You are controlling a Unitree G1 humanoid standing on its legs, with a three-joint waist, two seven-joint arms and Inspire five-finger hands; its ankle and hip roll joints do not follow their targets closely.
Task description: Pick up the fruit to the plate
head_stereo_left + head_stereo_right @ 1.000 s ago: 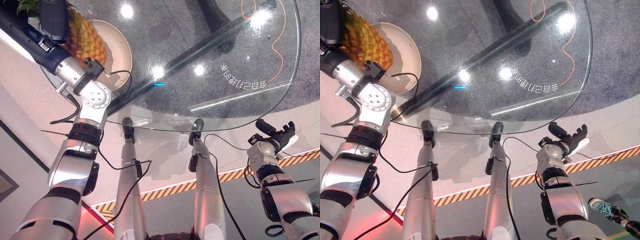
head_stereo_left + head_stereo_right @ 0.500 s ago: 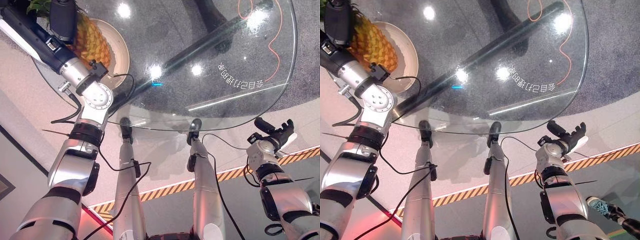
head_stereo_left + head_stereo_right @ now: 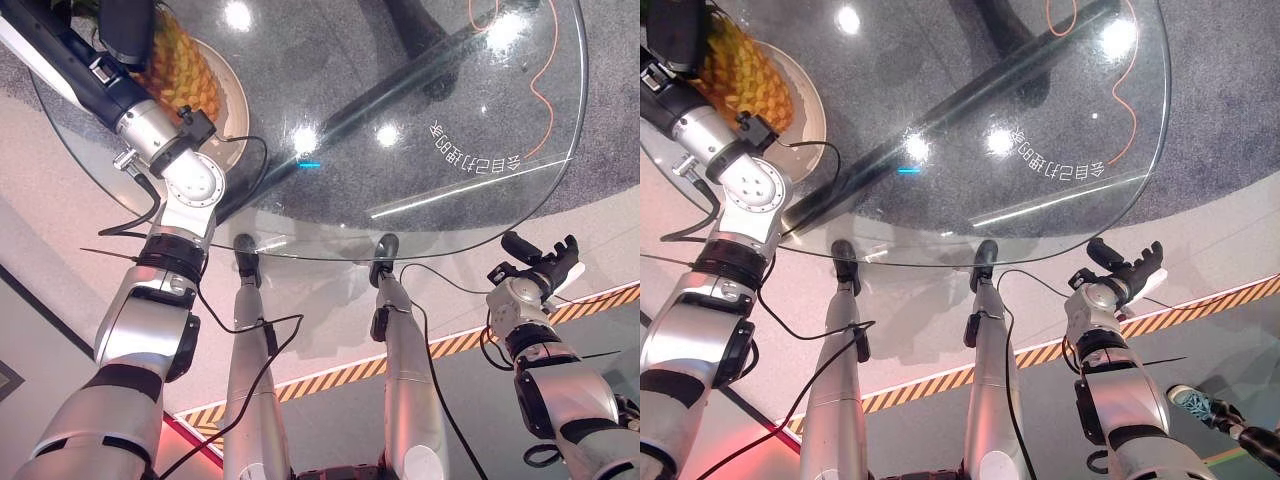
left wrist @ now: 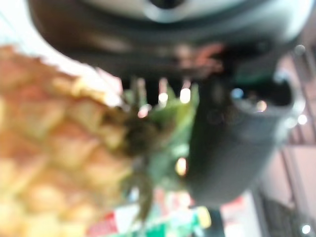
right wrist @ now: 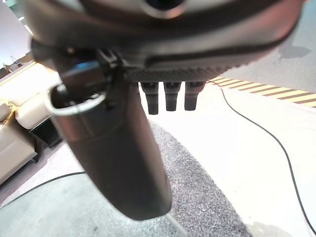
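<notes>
Yellow pineapple (image 3: 180, 75) gripped in left hand (image 3: 125, 30) over plate (image 3: 235, 105); right hand (image 3: 545, 268) open.

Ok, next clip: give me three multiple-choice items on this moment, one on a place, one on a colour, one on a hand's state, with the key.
1. Where is the pineapple?
A. over the plate, at the glass table's left edge
B. on the floor
C. at the table's right edge

2. What colour is the plate?
A. blue
B. cream
C. black

3. How is the right hand?
A. curled round the fruit
B. pressed flat on the glass
C. open, holding nothing, off the table's edge

Key: 1 A, the fruit shows above the plate by the left hand. 2 B, its rim is pale cream. 3 C, its fingers are spread with nothing between them.
</notes>
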